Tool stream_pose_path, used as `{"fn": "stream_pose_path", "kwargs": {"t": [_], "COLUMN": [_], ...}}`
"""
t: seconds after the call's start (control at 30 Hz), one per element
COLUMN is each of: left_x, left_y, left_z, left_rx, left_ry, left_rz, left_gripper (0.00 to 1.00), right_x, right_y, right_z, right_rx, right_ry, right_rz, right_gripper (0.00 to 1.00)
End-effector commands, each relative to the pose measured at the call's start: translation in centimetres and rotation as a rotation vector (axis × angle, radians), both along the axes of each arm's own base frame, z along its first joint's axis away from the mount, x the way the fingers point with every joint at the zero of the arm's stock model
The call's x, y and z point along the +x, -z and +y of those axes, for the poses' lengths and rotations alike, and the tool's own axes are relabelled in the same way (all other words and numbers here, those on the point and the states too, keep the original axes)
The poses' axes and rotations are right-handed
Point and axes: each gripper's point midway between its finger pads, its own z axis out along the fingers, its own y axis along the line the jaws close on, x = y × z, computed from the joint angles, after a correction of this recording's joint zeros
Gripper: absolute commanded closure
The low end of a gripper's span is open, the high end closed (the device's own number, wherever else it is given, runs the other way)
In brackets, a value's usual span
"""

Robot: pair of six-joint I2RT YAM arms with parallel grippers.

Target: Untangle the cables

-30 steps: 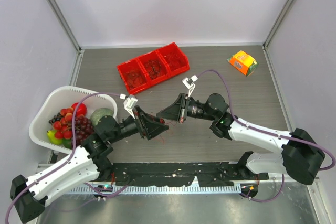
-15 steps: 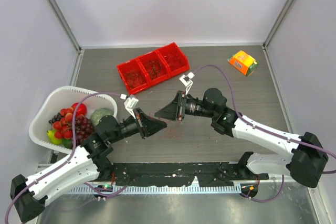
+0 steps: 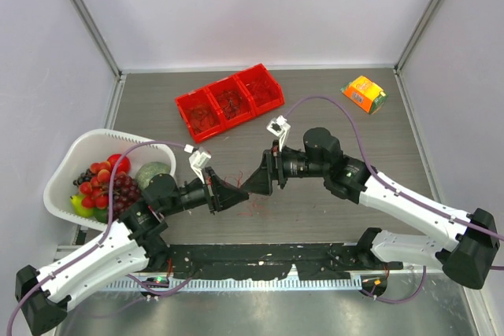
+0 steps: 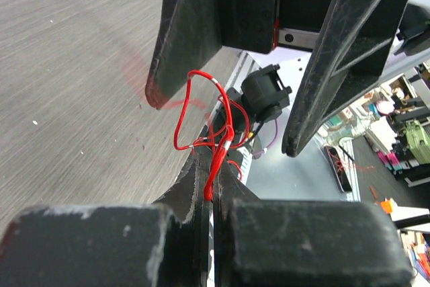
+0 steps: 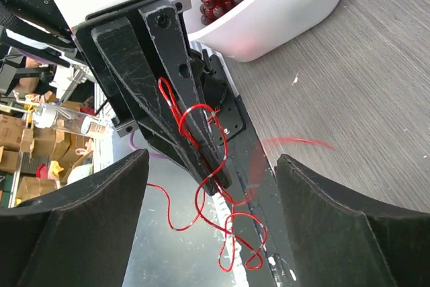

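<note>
Looks like a robotics lab, set up as a test cell. Shown by a left arm (image 3: pixel 94 261) and right arm (image 3: pixel 402 202) bolted at 6 o'clock on a wood-grain counter (image 3: pixel 157 100), boxed in by plain pale walls (image 3: pixel 260 5). Stocked with props only: red bin (image 3: pixel 211 108) at 12, white fruit basket (image 3: pixel 67 167) at 9, orange carton (image 3: pixel 365 94) at 2. Beyond, from the right wrist view: stacked cardboard boxes (image 5: pixel 17 142).

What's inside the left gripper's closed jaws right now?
The left gripper pinches a thin red wire tangle, loops sticking out. The pinched stretch is hidden between its black fingers.
</note>
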Motion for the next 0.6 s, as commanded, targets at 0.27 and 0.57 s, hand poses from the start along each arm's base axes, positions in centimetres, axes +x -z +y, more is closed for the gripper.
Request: {"fn": "stream_pose_path", "kwargs": {"t": [0.27,0.57], "left_x": [-0.8,-1.1], "left_y": [-1.7,-1.8], "left_z": [-0.7,-0.7], "left_rx": [-0.027,-0.031], "left_ry": [0.071,0.084], "left_rz": [-0.037,-0.039], "left_gripper": [1.0,1.0], "right_x": [-1.0,-0.2], "right_y": [-4.0,-3.9], "right_z": [3.2,3.8], "right_rx": [0.156,0.164], "right_ry": [-0.092,-0.061], "right_rz": [-0.075,-0.054], "right_gripper": [0.34,0.99]}}
